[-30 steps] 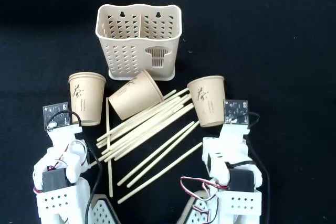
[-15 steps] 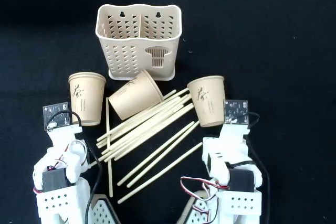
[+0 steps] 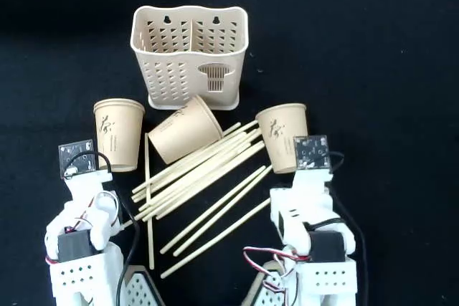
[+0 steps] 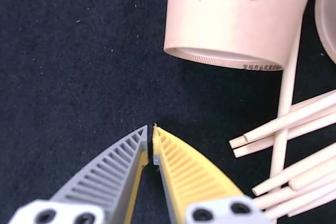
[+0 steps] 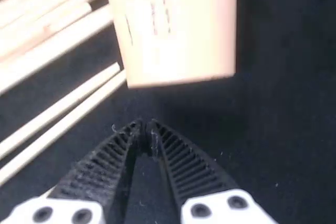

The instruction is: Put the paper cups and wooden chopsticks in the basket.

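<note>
Three paper cups lie on the black table in the high view: a left cup [image 3: 117, 132], a middle cup on its side [image 3: 183, 129], and a right cup [image 3: 282, 137]. Several wooden chopsticks [image 3: 201, 177] are spread between them. The beige basket [image 3: 189, 55] stands behind, upright. My left gripper [image 4: 151, 128] is shut with nothing in it, a short way from the left cup's base [image 4: 231, 19]. My right gripper [image 5: 142, 125] is shut and holds nothing, just short of the right cup's bottom [image 5: 173, 30]; chopsticks [image 5: 58, 114] lie beside it.
Both arm bases [image 3: 79, 249] [image 3: 312, 241] sit at the near table edge. Black table surface stretches open to the far right [image 3: 387, 105] and far left of the basket.
The right arm has swung slightly left and forward, its wrist now closer to the right cup. The left arm, cups and chopsticks have not moved.
</note>
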